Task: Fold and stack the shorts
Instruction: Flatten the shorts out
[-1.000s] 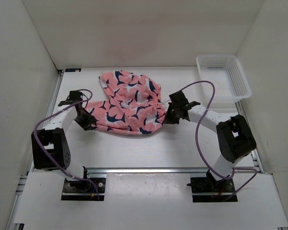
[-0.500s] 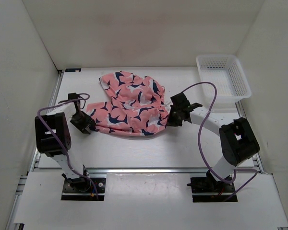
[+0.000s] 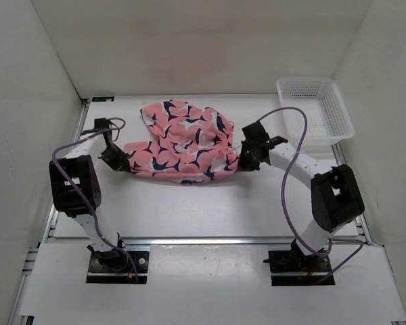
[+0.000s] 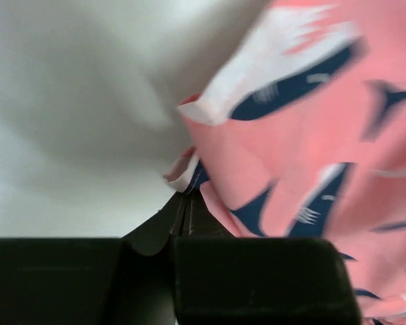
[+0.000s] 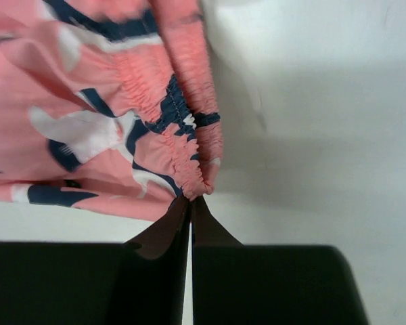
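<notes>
The salmon-pink shorts (image 3: 183, 145) with navy and white shark shapes lie crumpled across the middle of the table, stretched between both arms. My left gripper (image 3: 119, 162) is shut on the hem at the left end of the shorts (image 4: 311, 135), the fabric corner pinched at the fingertips of that gripper (image 4: 185, 196). My right gripper (image 3: 241, 161) is shut on the gathered elastic waistband at the right end of the shorts (image 5: 122, 101), the band bunched at its tips (image 5: 190, 198).
A white plastic mesh basket (image 3: 316, 108) stands at the back right corner. White walls enclose the table on three sides. The right arm's purple cable (image 3: 294, 135) loops above the table near the basket.
The left gripper has closed on the shorts' left hem and moved back. The right gripper has carried the waistband back. The shorts still stretch out between them.
</notes>
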Action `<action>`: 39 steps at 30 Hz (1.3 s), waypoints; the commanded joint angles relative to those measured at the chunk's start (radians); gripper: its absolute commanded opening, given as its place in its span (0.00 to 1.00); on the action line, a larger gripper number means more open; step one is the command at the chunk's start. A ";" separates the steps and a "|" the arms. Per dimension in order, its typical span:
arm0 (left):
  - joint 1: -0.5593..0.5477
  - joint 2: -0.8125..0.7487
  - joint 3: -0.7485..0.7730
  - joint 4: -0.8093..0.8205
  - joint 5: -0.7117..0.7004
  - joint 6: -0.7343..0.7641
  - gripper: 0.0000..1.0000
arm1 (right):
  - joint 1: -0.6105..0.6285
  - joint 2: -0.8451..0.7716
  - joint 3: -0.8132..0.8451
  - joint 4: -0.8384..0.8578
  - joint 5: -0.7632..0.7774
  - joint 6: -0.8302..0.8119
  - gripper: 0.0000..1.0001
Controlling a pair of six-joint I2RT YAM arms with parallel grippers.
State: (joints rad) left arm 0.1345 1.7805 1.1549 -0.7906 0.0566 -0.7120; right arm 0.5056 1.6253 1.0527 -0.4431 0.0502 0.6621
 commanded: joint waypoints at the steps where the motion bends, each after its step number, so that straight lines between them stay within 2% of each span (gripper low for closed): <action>1: -0.004 -0.026 0.209 0.015 -0.028 0.035 0.10 | -0.062 0.040 0.240 -0.032 0.039 -0.128 0.00; 3: 0.007 0.005 0.331 -0.024 0.000 0.045 0.10 | -0.107 0.100 0.385 -0.078 0.039 -0.165 0.00; 4: 0.007 0.016 0.400 -0.050 0.000 0.045 0.10 | -0.120 0.158 0.552 -0.147 0.028 -0.176 0.00; 5: 0.007 0.025 0.534 -0.100 0.000 0.045 0.10 | -0.146 0.180 0.628 -0.176 0.028 -0.185 0.00; 7: 0.007 0.014 0.653 -0.142 0.000 0.045 0.10 | -0.156 0.191 0.773 -0.190 0.011 -0.194 0.00; 8: -0.002 -0.007 0.742 -0.162 0.009 0.045 0.10 | -0.168 0.191 0.802 -0.190 0.011 -0.194 0.00; 11: -0.003 -0.080 0.804 -0.217 0.025 0.065 0.10 | -0.168 0.148 0.819 -0.200 0.011 -0.194 0.00; 13: -0.003 -0.136 0.751 -0.217 0.034 0.075 0.10 | -0.168 0.091 0.768 -0.200 0.028 -0.185 0.00; 16: -0.012 -0.259 0.550 -0.217 0.034 0.100 0.10 | -0.144 -0.011 0.588 -0.189 0.083 -0.162 0.00; 17: -0.012 -0.291 0.486 -0.208 0.043 0.100 0.10 | -0.144 -0.040 0.466 -0.177 0.098 -0.153 0.00; 18: -0.012 -0.355 0.344 -0.208 0.043 0.111 0.12 | -0.135 -0.101 0.401 -0.164 0.111 -0.136 0.00; 20: -0.012 -0.418 0.197 -0.197 0.043 0.111 0.26 | -0.125 -0.168 0.272 -0.152 0.143 -0.116 0.00; 21: -0.012 -0.464 0.075 -0.184 0.054 0.120 0.50 | -0.125 -0.229 0.147 -0.152 0.143 -0.098 0.00; 22: -0.012 -0.483 0.021 -0.183 0.071 0.120 0.65 | -0.125 -0.258 0.091 -0.152 0.157 -0.088 0.07; 23: -0.012 -0.498 -0.021 -0.170 0.071 0.129 0.74 | -0.125 -0.281 0.045 -0.152 0.157 -0.078 0.21; 24: -0.012 -0.507 -0.053 -0.170 0.071 0.129 0.82 | -0.125 -0.329 -0.024 -0.152 0.166 -0.058 0.39; 25: -0.012 -0.516 -0.095 -0.158 0.071 0.129 0.84 | -0.125 -0.350 -0.049 -0.152 0.166 -0.047 0.61; 28: -0.012 -0.526 -0.116 -0.148 0.057 0.120 0.75 | -0.125 -0.430 -0.106 -0.173 0.188 0.020 0.83; 29: -0.012 -0.526 -0.116 -0.136 0.042 0.108 0.68 | -0.125 -0.465 -0.120 -0.174 0.188 0.037 0.83; 31: -0.012 -0.512 -0.141 -0.127 0.042 0.108 0.68 | -0.142 -0.492 -0.164 -0.174 0.169 0.085 0.86; 34: -0.038 -0.487 -0.188 -0.116 0.081 0.095 0.74 | -0.154 -0.510 -0.227 -0.174 0.103 0.122 0.90; 39: -0.079 -0.509 -0.348 -0.081 0.100 -0.006 0.86 | -0.163 -0.519 -0.293 -0.120 0.060 0.122 0.94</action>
State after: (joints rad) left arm 0.0742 1.3048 0.8734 -0.8894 0.1295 -0.6540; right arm 0.3523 1.1095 0.7883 -0.6071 0.1490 0.7544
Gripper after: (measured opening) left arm 0.848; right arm 0.935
